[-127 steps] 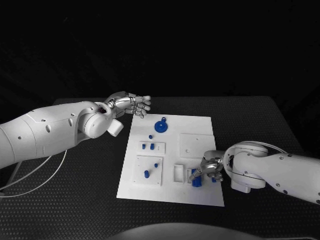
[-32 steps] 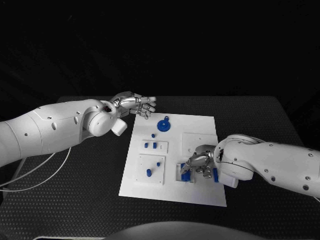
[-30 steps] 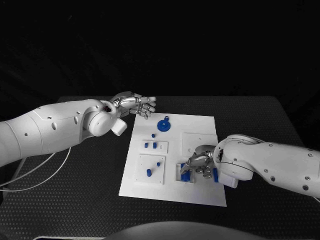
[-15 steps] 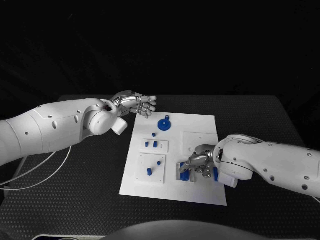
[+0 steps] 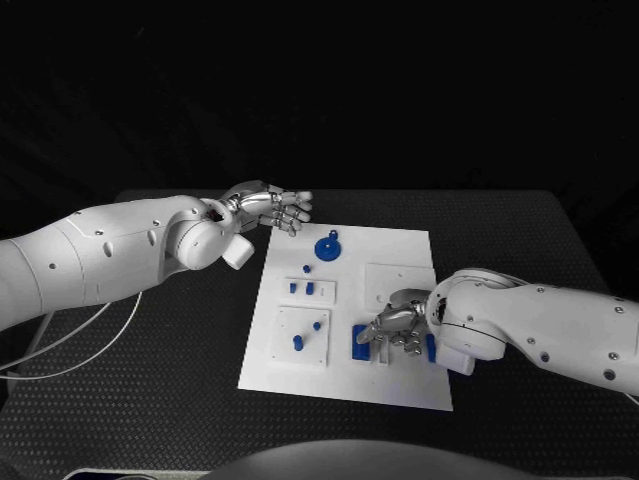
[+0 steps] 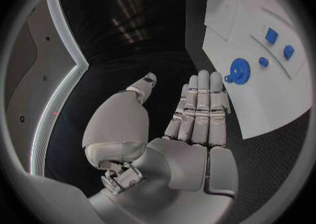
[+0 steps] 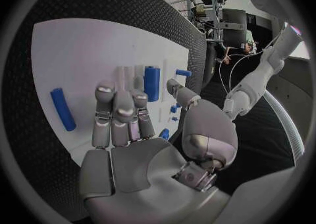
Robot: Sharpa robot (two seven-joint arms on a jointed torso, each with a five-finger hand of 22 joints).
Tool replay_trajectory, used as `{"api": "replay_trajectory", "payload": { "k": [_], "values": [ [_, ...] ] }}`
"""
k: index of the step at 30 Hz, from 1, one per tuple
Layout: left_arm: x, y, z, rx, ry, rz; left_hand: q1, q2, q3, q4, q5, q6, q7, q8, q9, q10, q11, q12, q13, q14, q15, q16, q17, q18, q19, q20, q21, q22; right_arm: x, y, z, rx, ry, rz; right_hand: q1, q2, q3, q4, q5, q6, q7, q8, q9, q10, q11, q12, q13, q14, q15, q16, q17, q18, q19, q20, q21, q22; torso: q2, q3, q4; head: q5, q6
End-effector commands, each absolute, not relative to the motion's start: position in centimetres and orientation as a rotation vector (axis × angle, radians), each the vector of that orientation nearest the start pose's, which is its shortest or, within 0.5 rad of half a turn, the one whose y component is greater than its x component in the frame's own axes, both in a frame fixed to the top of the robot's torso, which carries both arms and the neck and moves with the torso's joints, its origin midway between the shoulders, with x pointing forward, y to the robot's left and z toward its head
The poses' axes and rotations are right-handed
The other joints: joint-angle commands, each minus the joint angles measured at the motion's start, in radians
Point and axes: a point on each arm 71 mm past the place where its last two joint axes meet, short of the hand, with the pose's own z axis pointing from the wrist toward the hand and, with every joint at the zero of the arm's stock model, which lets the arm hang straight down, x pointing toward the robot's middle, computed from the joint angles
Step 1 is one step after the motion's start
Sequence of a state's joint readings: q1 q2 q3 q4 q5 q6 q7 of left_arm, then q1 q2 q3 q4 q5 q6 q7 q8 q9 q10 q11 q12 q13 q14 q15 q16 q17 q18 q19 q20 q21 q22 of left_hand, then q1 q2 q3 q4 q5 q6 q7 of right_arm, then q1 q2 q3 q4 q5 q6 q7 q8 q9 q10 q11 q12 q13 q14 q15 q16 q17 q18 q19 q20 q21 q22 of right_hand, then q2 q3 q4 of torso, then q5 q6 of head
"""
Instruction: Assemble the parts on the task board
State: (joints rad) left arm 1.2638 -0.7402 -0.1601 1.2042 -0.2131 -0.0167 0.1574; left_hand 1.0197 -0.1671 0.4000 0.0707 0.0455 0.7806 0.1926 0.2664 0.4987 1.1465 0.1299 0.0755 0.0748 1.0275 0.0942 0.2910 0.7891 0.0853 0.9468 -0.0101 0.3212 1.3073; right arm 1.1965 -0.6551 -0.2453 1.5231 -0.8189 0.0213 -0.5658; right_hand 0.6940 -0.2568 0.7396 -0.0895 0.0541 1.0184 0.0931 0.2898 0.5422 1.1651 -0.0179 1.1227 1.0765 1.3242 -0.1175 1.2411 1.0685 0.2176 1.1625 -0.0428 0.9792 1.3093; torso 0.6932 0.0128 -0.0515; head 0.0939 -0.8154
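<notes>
Black table (image 5: 521, 240) carries 1 task board (image 5: 391, 250); 2 hands, left hand (image 5: 269, 208) and right hand (image 5: 396, 328), fingers apart, empty.

White task board (image 5: 406, 385) on a black counter (image 5: 146, 400) with a fine dotted grid texture; the parts on the board are all blue: gear-shaped part (image 5: 325, 249), small blocks (image 5: 303, 289), pegs (image 5: 299, 342), a block (image 5: 362, 340) by the right hand and a rod (image 7: 62, 109) in the right wrist view. Both arms white (image 5: 103, 260), left hand (image 5: 273, 208) and right hand (image 5: 394, 325) silver metal with darker seams; a pale cable (image 5: 60, 350) lies on the counter. Raised plates (image 5: 394, 282) on the board are white like the board.
</notes>
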Motion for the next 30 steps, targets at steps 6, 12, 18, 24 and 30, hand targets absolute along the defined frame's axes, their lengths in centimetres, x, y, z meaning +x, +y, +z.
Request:
{"api": "replay_trajectory", "payload": {
  "k": [6, 12, 18, 24, 30],
  "values": [
    [53.1, 23.9, -21.8, -0.925, 1.849, -1.326, 0.007, -0.001, 0.001, 0.007, 0.004, 0.0, 0.004, 0.005, 0.002, 0.001, 0.004, -0.001, 0.001, -0.006, -0.002, -0.003, 0.001, 0.03, -0.006, 0.002, 0.005, 0.024, 42.4, -13.7, -29.8, 0.249, 2.571, 0.5, -0.006, -0.017, -0.009, 0.014, -0.005, -0.009, 0.002, -0.004, 0.004, 0.0, 0.001, -0.003, 0.003, -0.005, -0.005, -0.004, 0.002, 0.044, -0.002, -0.001, 0.002, 0.002, 0.0, 0.0001, -0.0001, -0.001, -0.002],
    [53.1, 23.9, -21.8, -0.925, 1.849, -1.326, 0.008, -0.001, 0.001, 0.007, 0.004, -0.001, 0.004, 0.005, 0.002, 0.001, 0.004, -0.001, 0.001, -0.006, -0.002, -0.003, 0.001, 0.03, -0.007, 0.002, 0.005, 0.024, 42.2, -13.6, -29.5, 0.173, 2.525, 0.512, 0.022, -0.018, -0.027, -0.006, -0.005, -0.009, 0.0, 0.0, 0.011, 0.0, 0.0, -0.002, 0.006, -0.005, -0.006, -0.003, 0.004, 0.044, -0.003, -0.004, 0.004, 0.004, 0.0, 0.0001, 0.0007, -0.002, -0.001],
    [53.2, 23.9, -21.8, -0.924, 1.846, -1.324, 0.009, -0.001, 0.001, 0.008, 0.004, -0.001, 0.004, 0.006, 0.002, 0.001, 0.004, -0.001, 0.001, -0.006, -0.002, -0.003, 0.001, 0.03, -0.007, 0.002, 0.006, 0.024, 42.0, -14.5, -29.0, 0.204, 2.473, 0.587, 0.051, 0.009, -0.073, -0.036, -0.003, -0.009, -0.001, 0.004, 0.018, 0.002, -0.001, -0.003, 0.008, -0.006, -0.007, -0.004, 0.005, 0.044, -0.005, -0.006, 0.003, 0.003, -0.002, -0.001, -0.0001, -0.006, 0.005],
    [53.2, 24.1, -21.8, -0.925, 1.839, -1.32, 0.011, 0.0, 0.0, 0.008, 0.004, -0.001, 0.004, 0.006, 0.002, 0.001, 0.004, -0.001, 0.001, -0.006, -0.002, -0.002, 0.002, 0.03, -0.007, 0.002, 0.006, 0.024, 42.5, -17.2, -26.7, 0.248, 2.419, 0.622, 0.078, 0.033, -0.092, -0.052, -0.002, -0.021, 0.003, 0.002, 0.025, 0.017, 0.002, 0.011, 0.016, -0.003, -0.004, -0.002, 0.006, 0.044, 0.0, -0.009, 0.004, 0.001, -0.001, -0.0006, -0.0009, -0.011, 0.014],
    [53.2, 23.9, -21.7, -0.922, 1.828, -1.323, 0.02, 0.002, -0.001, 0.008, 0.004, 0.007, 0.001, 0.011, 0.004, 0.005, 0.005, 0.001, 0.002, -0.005, -0.003, -0.002, 0.002, 0.03, -0.007, 0.002, 0.008, 0.024, 42.6, -20.5, -25.8, 0.26, 2.463, 0.529, 0.112, 0.064, -0.108, -0.081, -0.001, -0.014, 0.0, 0.01, 0.038, 0.02, -0.001, 0.023, 0.028, -0.002, -0.006, -0.003, 0.005, 0.044, -0.002, -0.009, 0.003, 0.001, -0.002, -0.0007, -0.0027, -0.028, 0.021]
  ]
}}
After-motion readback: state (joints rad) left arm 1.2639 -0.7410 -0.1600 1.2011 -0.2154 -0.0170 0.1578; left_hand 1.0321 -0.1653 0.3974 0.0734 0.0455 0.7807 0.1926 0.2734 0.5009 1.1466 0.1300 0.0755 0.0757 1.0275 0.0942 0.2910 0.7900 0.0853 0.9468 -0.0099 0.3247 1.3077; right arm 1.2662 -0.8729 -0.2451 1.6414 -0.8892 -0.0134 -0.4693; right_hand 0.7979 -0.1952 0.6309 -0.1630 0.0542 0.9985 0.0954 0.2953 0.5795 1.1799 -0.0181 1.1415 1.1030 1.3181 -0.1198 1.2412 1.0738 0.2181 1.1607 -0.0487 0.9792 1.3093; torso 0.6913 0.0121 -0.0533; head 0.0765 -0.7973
